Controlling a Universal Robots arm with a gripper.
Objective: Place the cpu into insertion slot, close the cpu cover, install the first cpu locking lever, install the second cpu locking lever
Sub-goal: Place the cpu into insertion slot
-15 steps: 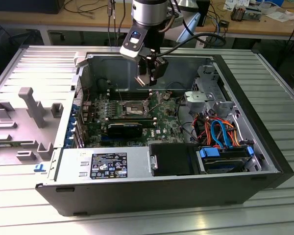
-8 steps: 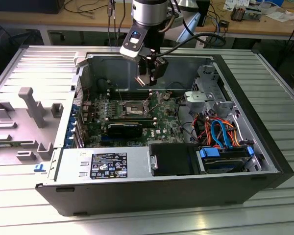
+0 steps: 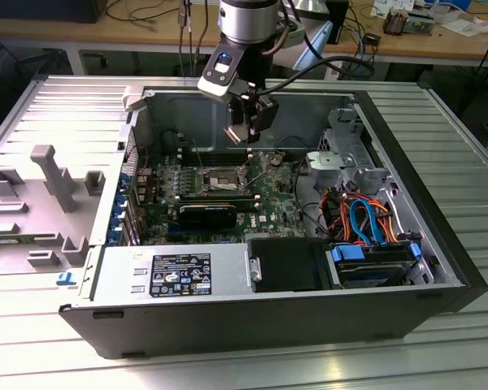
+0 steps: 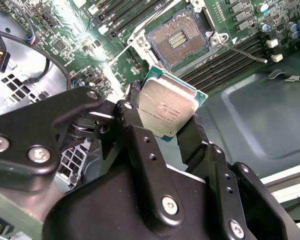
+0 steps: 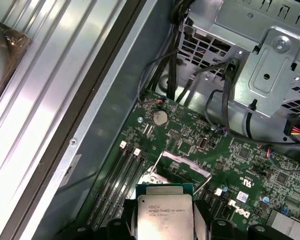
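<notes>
Gripper: your 2 fingers are clenched on the cpu, 1 on each opposite edge, as you can see in both wrist views.
Cpu: you hold it in the air above the green board, its metal top facing the wrist cameras. It is near the insertion slot and not touching it.
Insertion slot: uncovered, with its dark contact field bare. It sits mid-board inside the case.
Levers: 2 thin metal rods jut out, 1 on each side of the slot.
Case: open-topped, it lies on the ribbed metal table.
</notes>
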